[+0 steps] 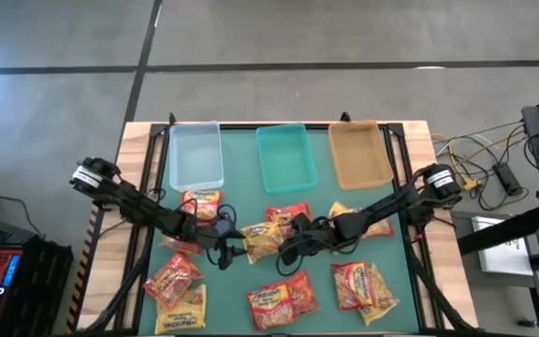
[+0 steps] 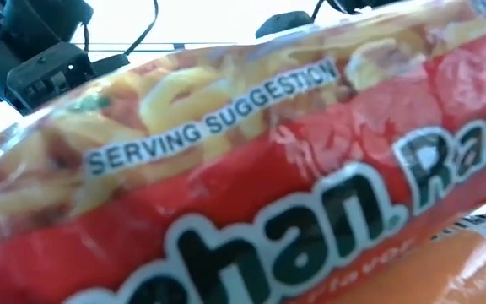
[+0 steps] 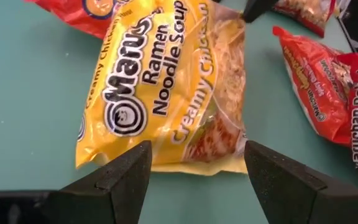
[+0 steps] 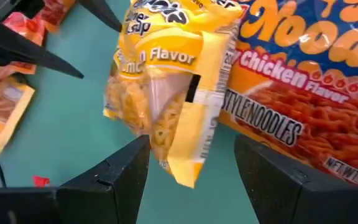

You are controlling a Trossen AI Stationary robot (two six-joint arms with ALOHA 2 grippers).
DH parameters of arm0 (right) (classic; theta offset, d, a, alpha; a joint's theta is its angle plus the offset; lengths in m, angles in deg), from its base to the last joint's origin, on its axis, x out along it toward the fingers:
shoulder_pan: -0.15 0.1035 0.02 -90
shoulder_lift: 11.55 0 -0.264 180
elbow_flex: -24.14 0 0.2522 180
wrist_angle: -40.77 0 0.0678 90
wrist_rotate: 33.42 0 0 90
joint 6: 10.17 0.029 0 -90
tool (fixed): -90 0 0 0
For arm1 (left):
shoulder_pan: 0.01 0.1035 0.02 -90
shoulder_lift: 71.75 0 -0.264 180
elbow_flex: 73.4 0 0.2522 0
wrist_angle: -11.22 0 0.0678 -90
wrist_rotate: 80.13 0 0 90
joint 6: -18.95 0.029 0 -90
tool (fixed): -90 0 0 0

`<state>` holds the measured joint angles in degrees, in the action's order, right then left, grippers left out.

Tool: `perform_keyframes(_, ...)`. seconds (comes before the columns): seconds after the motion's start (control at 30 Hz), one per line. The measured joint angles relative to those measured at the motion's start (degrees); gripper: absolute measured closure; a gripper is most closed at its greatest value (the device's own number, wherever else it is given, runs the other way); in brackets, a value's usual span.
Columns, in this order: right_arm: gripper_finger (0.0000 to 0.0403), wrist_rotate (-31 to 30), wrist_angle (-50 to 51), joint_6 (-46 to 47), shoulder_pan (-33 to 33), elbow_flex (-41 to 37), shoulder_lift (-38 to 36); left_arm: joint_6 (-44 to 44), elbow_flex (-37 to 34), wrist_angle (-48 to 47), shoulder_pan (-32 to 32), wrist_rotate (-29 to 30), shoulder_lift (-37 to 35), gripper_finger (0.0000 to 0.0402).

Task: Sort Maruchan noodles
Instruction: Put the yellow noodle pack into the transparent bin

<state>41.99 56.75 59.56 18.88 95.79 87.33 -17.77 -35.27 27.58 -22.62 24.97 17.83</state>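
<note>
High view: Maruchan noodles (image 1: 279,300) scattered over the green bench (image 1: 241,281); both tools meet mid-bench.
Left wrist: left tool (image 3: 197,180) wide, empty, over a yellow packet (image 3: 166,87).
Right wrist: right tool (image 4: 191,180) spread, empty, above the same yellow packet (image 4: 166,93).

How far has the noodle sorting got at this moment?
Nothing looks sorted: the clear tray, teal tray and tan tray hold no packets. In hand: the left gripper, open, faces a yellow Creamy Chicken packet; the right gripper, open, faces the same yellow packet. Every packet is left on the mat.
</note>
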Motion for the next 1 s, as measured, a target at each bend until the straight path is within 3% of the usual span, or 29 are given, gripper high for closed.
perform_keyframes(0.57, 0.0179, -3.4, -7.8, -3.8, -0.7, 0.0, 3.8, 0.2, 3.5, 0.6, 0.0, 0.4, 6.6, 0.0161)
perform_keyframes(1.0, 0.0195, -3.5, -10.3, -8.0, -1.4, 0.0, 4.3, 1.2, 4.4, 0.9, 0.0, 0.4, 7.1, 0.0161)
